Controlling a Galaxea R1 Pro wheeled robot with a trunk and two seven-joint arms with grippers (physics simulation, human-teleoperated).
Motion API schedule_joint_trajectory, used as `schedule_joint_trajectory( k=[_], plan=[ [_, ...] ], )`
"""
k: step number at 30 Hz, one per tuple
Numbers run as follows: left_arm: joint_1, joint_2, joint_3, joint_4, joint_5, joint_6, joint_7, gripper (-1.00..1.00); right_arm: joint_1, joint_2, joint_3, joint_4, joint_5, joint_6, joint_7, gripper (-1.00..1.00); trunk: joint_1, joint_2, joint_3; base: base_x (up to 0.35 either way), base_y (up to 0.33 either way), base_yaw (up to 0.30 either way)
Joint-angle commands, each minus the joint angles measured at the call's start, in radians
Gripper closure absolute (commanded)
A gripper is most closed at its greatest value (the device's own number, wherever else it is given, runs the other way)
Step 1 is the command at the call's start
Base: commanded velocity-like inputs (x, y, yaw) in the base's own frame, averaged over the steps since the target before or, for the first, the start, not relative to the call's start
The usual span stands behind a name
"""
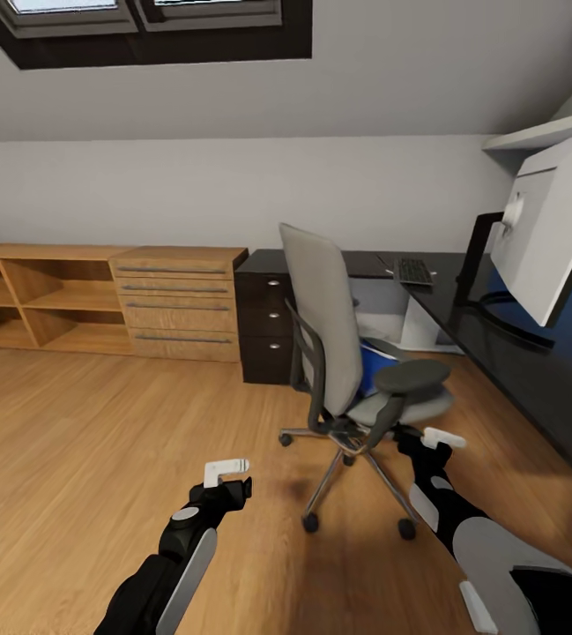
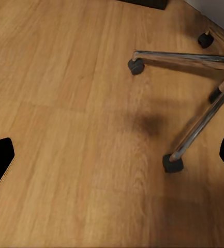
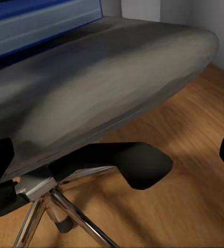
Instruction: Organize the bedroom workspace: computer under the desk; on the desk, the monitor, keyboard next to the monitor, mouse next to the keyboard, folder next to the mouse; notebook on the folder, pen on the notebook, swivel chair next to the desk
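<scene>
Folder (image 1: pixel 375 369) lies blue on the swivel chair (image 1: pixel 338 353) seat, up past the right gripper (image 1: pixel 435 438), the nearer one, released below the seat edge; left gripper (image 1: pixel 228 472) released too.

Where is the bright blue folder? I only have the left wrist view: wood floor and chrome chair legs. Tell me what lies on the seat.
Observer: The flat bright blue folder lies on the seat of the grey upholstered swivel chair, toward the backrest.
Operator: Report the right claw.
Observer: The right claw is open, close beside the seat and apart from the folder.
Operator: Tell me what the desk holds.
Observer: The glossy black desk carries both the slim dark keyboard and the wide flat monitor on its black stand.
</scene>
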Motion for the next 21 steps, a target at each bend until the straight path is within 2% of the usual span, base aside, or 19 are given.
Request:
schedule_joint_trajectory(
  k=[1,9,17,21],
  plan=[
    [-0.001,0.000,-0.002,-0.001,0.010,0.002,0.010,-1.00,-0.001,0.001,0.000,0.000,-0.003,-0.004,0.003,-1.00,0.000,0.000,0.000,0.000,0.000,0.193],
    [-0.001,0.000,-0.002,-0.001,0.010,0.002,0.010,-1.00,-0.001,0.003,0.000,0.000,-0.001,-0.004,0.003,-1.00,0.000,0.000,0.008,0.000,0.000,0.193],
    [-0.001,0.000,-0.002,-0.001,0.010,0.002,0.011,-1.00,-0.001,0.003,0.000,0.001,-0.002,-0.002,0.006,-1.00,0.000,0.000,0.010,0.000,0.000,0.035],
    [-0.001,0.000,-0.002,0.000,0.010,0.002,0.011,-1.00,-0.001,0.014,0.001,0.002,-0.001,-0.002,0.003,-1.00,0.000,0.000,0.010,0.000,0.000,0.166]
  ],
)
